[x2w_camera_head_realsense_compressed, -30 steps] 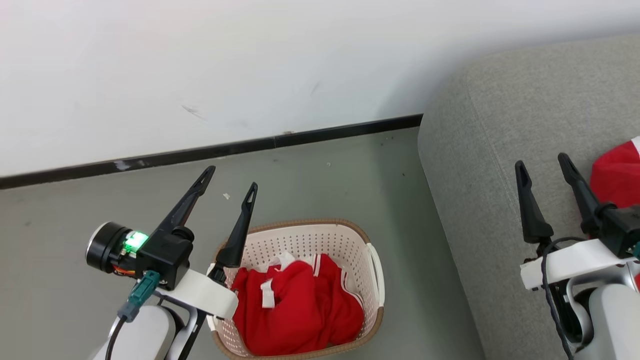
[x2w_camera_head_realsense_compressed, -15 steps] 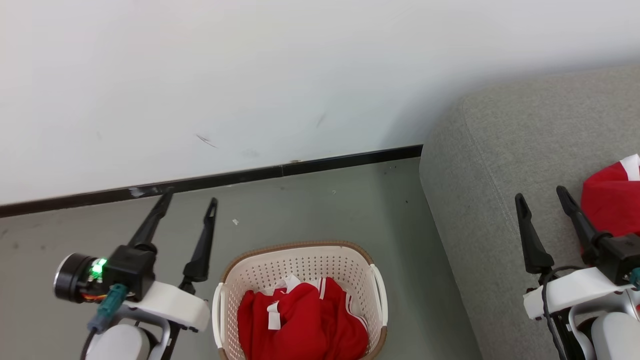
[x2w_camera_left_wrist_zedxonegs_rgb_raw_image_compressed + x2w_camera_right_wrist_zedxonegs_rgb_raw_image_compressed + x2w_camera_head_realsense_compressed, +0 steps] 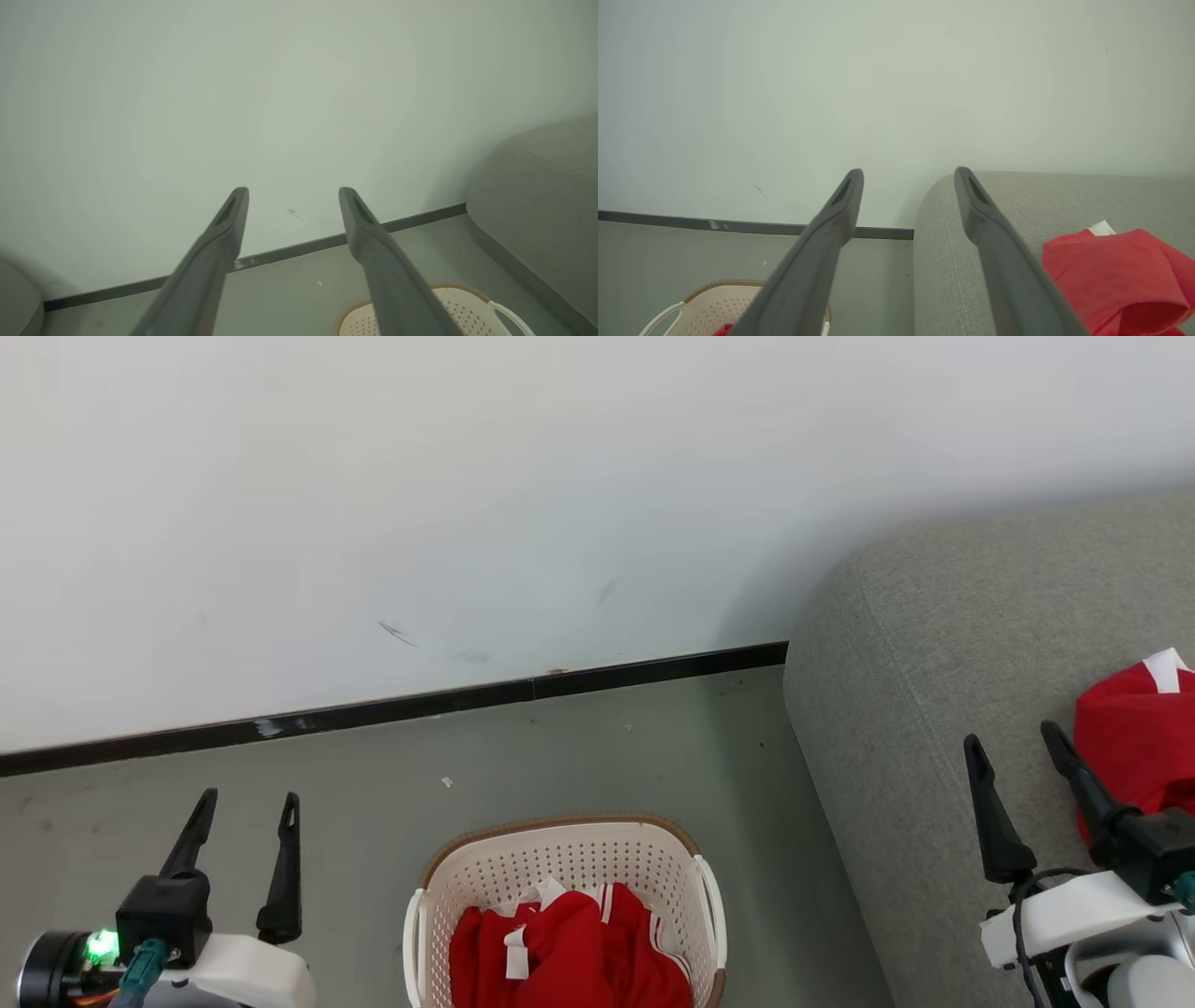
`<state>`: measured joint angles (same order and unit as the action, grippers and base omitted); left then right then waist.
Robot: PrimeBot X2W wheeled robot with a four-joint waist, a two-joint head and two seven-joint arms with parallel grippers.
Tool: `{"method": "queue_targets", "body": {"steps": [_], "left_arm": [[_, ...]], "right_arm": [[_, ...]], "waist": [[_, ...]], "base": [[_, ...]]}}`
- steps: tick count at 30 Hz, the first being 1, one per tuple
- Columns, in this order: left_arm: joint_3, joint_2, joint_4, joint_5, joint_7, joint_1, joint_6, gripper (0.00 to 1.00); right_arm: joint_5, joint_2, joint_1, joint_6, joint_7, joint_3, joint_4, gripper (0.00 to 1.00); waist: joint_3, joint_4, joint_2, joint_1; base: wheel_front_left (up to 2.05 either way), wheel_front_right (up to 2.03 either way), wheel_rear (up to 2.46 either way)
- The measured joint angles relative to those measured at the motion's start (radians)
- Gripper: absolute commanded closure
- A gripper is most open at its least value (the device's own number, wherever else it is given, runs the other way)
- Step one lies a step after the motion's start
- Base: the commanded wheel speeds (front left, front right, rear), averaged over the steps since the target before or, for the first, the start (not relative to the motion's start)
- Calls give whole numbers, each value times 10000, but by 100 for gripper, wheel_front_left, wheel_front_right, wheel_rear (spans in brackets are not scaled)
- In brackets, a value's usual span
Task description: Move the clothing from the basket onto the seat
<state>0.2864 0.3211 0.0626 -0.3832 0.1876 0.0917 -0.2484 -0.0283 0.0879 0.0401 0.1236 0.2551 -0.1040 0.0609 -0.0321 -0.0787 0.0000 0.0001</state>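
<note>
Red clothing lies partly in the basket, partly on the seat.
The left pincer stands over the grey floor to the left of the basket, jaws spread wide, gripping nothing. The right pincer hovers at the seat's left side, likewise spread and empty. One heap fills the basket's near side; a second red piece rests on the seat, just right of the right pincer.
</note>
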Motion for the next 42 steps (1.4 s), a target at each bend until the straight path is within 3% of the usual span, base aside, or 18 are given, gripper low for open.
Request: {"method": "queue_targets", "body": {"steps": [9,16,42], "left_arm": [[-416,-117,543,-201,230,-899,-487,0],[-520,-393,617,-500,351,-1068,-495,0],[-640,-481,414,-562,548,-1424,-378,0]], "right_arm": [[73,-255,-386,0,0,182,-326,0],[299,-351,-793,0,0,291,-485,0],[391,-456,-1193,0,0,704,-516,0]], "waist": [[346,-9,0,-1],[555,-36,0,0],[847,22,0,0]], "base": [[0,0,0],[0,0,0],[0,0,0]]}}
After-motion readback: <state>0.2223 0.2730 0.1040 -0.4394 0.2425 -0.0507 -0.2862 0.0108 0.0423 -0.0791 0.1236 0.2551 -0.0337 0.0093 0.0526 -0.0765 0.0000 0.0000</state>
